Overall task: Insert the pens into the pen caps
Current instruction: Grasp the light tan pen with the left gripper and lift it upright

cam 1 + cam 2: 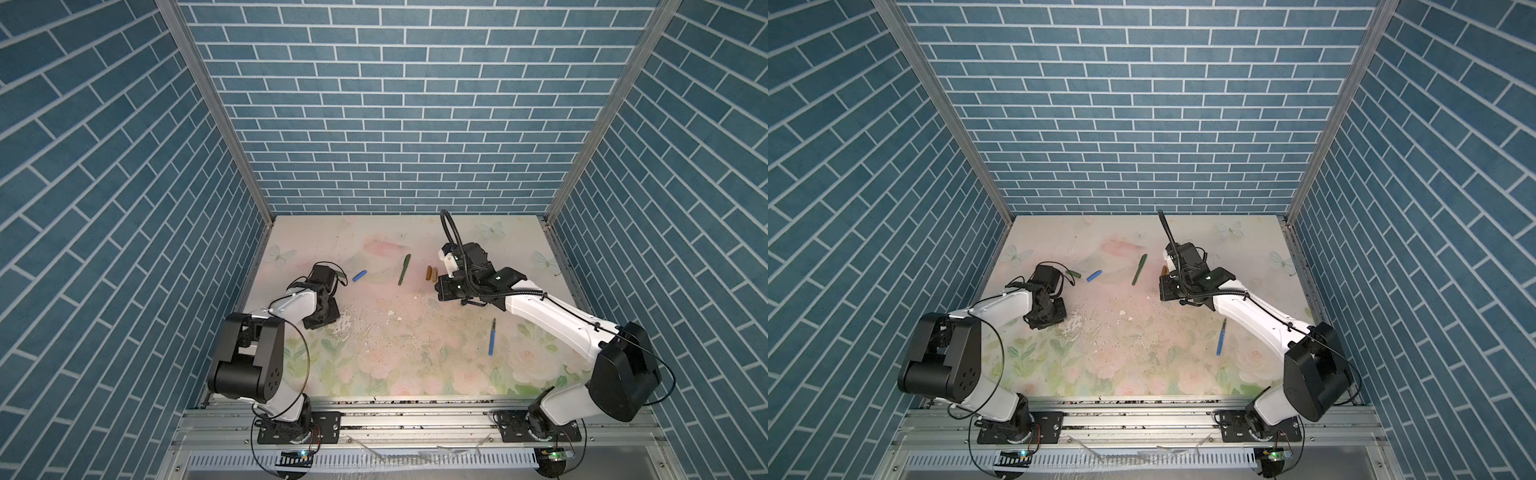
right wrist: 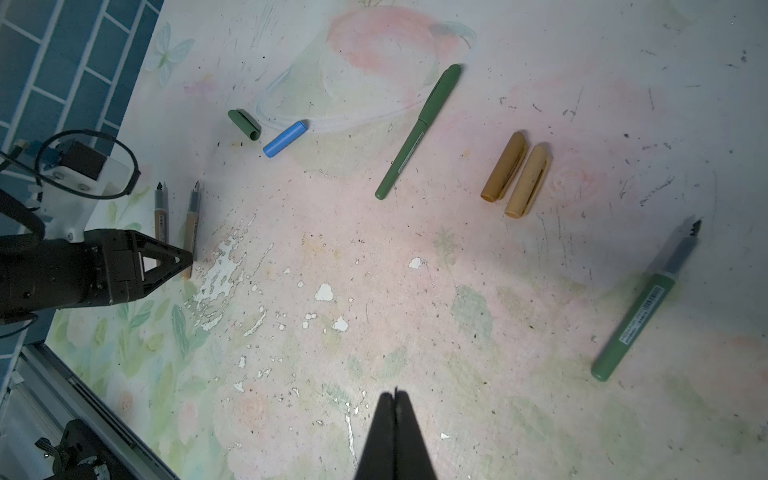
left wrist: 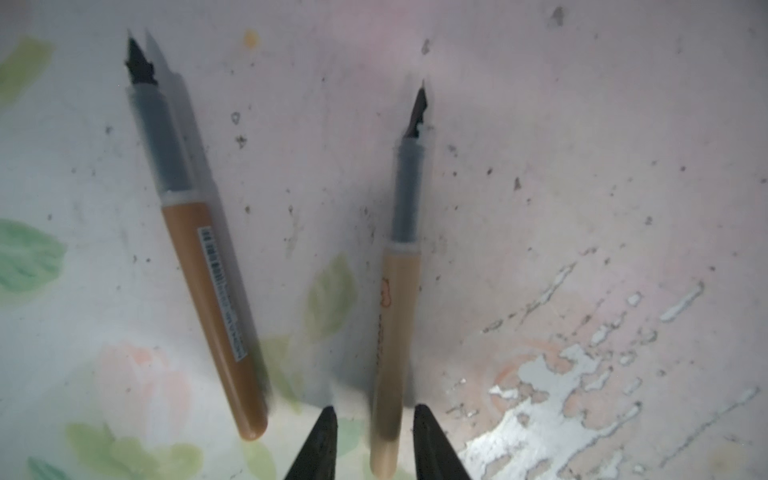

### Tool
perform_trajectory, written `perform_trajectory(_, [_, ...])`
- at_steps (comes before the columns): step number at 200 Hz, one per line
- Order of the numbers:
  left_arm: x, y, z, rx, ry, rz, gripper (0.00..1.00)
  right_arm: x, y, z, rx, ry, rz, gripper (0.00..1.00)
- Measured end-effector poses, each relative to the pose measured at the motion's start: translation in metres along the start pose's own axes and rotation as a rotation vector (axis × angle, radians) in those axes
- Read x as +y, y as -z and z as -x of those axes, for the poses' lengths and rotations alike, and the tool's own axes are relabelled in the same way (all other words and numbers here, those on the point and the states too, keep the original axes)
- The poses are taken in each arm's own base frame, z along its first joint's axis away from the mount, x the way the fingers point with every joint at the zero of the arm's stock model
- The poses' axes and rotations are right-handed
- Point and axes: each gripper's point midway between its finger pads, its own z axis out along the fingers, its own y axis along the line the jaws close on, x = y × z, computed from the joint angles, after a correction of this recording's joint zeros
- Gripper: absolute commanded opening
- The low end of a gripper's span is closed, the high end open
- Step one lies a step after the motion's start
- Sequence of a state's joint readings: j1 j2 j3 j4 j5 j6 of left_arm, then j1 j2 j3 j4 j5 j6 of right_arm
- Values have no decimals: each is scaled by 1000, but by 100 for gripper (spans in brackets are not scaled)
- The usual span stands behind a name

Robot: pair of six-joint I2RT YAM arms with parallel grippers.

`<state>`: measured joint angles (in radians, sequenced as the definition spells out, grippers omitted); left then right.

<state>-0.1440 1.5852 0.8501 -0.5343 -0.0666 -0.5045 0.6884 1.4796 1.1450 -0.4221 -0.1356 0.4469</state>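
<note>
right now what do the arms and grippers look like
The left arm and right arm have white shells and bulky black joint housings. The left gripper and right gripper are black, tapering to points. A ribbed black hose runs over the right wrist; a thin dark cable arcs beside the left arm.

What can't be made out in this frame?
Both top views: tan pen and orange-brown pen hidden under left arm.
Both top views: uncapped green pen hidden under right arm.
Left wrist view: whether left fingers touch the tan pen; blurred, cut by frame edge.
Both wrist views: blue pen lies outside the frame.
</note>
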Motion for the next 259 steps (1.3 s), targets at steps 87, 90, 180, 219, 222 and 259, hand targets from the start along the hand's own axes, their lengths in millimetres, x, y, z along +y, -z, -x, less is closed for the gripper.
perform_trajectory(87, [-4, -4, 7, -10, -23, -17, 4, 1, 2, 1, -5, 1, 5, 6])
perform_trajectory(90, [-5, -4, 7, -9, -24, -21, 3, 2, 2, 1, -7, 2, 6, 6])
perform_trajectory(180, [-124, 93, -18, -302, -408, -384, 0, -9, 4, -23, -42, -18, 24, 42])
perform_trajectory(219, [-188, 144, -71, -460, -629, -710, 0, 14, 7, -26, -60, -9, 185, 51])
perform_trajectory(222, [-191, 146, -74, -465, -637, -730, 0, 17, 8, -25, -64, -9, 198, 51])
perform_trajectory(259, [-214, 172, -83, -509, -679, -894, 0, 46, 30, -14, -141, 3, 370, 55])
